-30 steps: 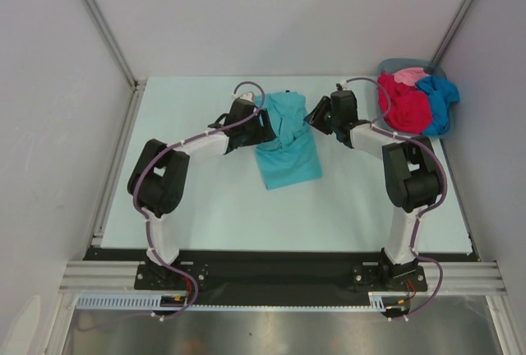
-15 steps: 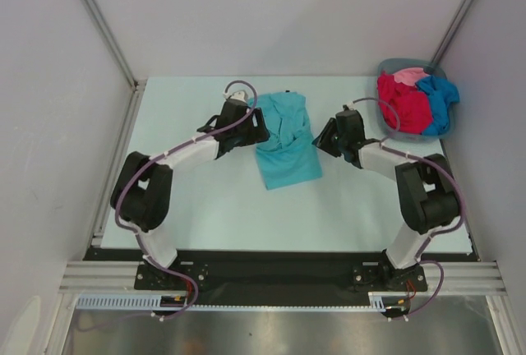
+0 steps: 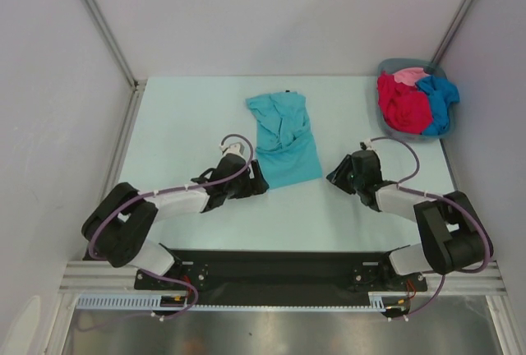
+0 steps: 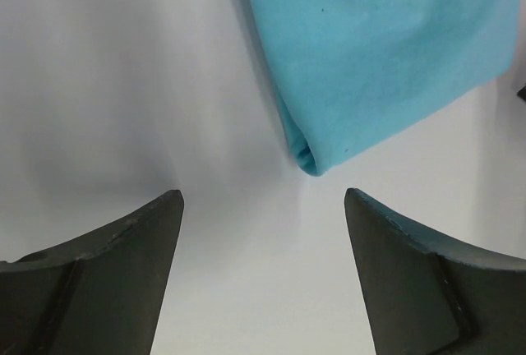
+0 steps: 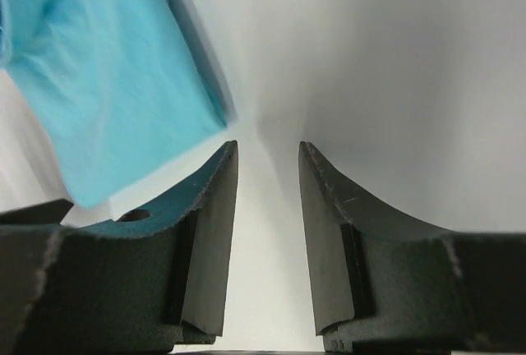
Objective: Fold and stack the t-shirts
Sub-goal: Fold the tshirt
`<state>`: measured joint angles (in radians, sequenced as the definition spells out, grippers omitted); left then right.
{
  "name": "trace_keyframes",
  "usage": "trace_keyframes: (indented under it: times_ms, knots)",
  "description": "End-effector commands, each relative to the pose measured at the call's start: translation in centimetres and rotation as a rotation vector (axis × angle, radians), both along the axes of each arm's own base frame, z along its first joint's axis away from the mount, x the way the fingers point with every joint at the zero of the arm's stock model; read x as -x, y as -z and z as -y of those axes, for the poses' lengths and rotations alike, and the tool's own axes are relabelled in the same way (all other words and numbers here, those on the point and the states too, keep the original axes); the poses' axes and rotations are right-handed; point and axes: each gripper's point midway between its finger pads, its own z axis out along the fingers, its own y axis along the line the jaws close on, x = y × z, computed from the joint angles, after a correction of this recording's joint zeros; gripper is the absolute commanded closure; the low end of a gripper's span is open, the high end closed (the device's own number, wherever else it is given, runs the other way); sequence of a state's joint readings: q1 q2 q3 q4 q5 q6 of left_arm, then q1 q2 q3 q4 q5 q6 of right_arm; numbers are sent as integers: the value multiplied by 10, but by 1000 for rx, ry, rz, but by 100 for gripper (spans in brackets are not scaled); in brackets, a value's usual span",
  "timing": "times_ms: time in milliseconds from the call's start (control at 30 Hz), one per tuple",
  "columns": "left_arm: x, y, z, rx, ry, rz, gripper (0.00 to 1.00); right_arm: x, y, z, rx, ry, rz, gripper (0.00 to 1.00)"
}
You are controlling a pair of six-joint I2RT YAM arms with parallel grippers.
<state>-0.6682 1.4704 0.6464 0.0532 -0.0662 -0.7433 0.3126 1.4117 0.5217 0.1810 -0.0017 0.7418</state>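
Teal t-shirt (image 3: 283,137) mid-fold.
Left claw (image 3: 260,182) at its 7 o'clock, right claw (image 3: 334,176) at 4, both released; next likely pinch hem corners, fold toward 12.

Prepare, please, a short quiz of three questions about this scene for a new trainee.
1. True or false: the teal t-shirt lies inside the basket.
2. What lies in the basket? A) a red t-shirt, a pink t-shirt and a blue t-shirt; B) two green towels; C) nothing.
3. Which holds cloth, the left claw or the right claw?
Key: 1. False: it lies on the table, apart from the basket. 2. A. 3. Neither: both are open, with nothing between the fingers.
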Motion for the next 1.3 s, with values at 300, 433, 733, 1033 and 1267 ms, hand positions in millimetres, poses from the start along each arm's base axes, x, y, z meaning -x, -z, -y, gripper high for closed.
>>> trace_keyframes:
  times_ms: [300, 433, 733, 1033, 1267]
  knots:
    - [-7, -10, 41, 383, -24, 103, 21, 12, -21, -12, -297, -39, 238, 58]
    - [-11, -5, 50, 450, -25, 100, 24, 5, -13, -17, -353, -39, 230, 58]
    - [-15, 4, 57, 440, -16, 67, 25, -14, 2, -49, -402, -79, 203, 59]
    - [-21, 3, 62, 428, -5, 61, 53, -18, -3, -54, -405, -87, 213, 77]
    - [-17, 7, 61, 412, 3, 48, 100, -13, -5, -51, -366, -91, 205, 100]
